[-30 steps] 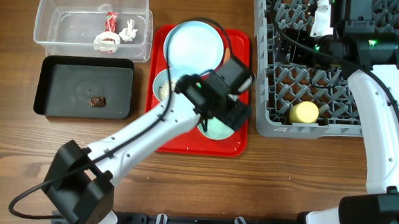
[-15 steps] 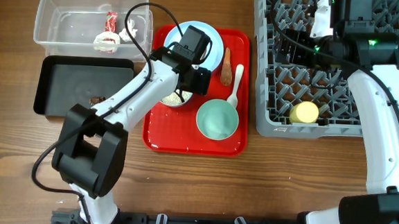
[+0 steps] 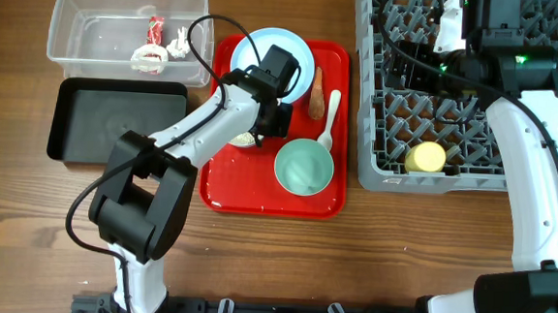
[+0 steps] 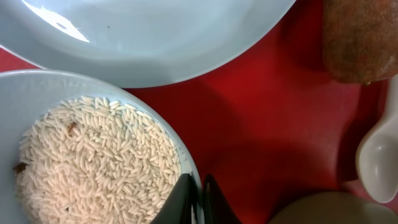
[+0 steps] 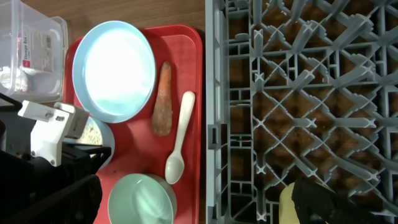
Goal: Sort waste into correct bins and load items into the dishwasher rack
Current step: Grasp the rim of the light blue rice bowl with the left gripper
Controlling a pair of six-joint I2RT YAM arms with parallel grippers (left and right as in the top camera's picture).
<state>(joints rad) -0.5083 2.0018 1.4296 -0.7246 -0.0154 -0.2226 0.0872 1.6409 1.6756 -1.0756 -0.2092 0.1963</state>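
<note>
Since half a second back the left gripper [image 4: 198, 198] has slid slightly right and toward the near side of the red tray [image 3: 258, 189], elbow swung in closer. Its jaws are now clenched on the rim of the rice bowl [image 4: 93, 162], which sits just beside the pale blue plate [image 4: 155, 37]. Also on the tray: green bowl [image 3: 304, 167], white spoon [image 3: 329, 118] and brown scrap [image 3: 316, 89], all apart from the grip. The dishwasher rack [image 3: 387, 134] to the right holds a yellow item [image 3: 425, 157]. From above, the wrist hides most of the rice bowl. The right gripper [image 3: 466, 37] is unmoved over the rack's far end; it is open.
</note>
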